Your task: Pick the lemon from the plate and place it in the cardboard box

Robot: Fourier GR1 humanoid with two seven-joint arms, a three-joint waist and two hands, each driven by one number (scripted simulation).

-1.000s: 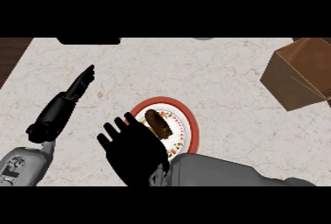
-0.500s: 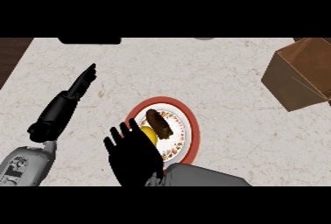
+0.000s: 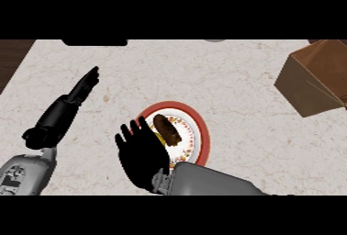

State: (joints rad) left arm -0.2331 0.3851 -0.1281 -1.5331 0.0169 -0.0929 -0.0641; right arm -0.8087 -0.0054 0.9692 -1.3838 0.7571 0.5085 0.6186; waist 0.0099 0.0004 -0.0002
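A white plate with a red rim [image 3: 200, 123] lies in the middle of the counter. On it sits a dark brown oblong item [image 3: 166, 128], and a small yellow patch, the lemon [image 3: 158, 137], peeks out beside it, mostly hidden by my fingers. My right hand [image 3: 141, 155] hovers over the plate's left edge, fingers straight and spread, holding nothing. The brown cardboard box [image 3: 317, 78] stands at the far right, well away from the hand. At the left, my left hand [image 3: 73, 99] rests with its fingers straight.
A dark flat object [image 3: 95, 42] and a small grey thing [image 3: 215, 40] sit at the counter's far edge. The counter's left edge, with dark wood beyond it [image 3: 10, 59], runs past my left hand.
My right hand has moved forward and slightly right, covering more of the lemon. The left hand has stayed still.
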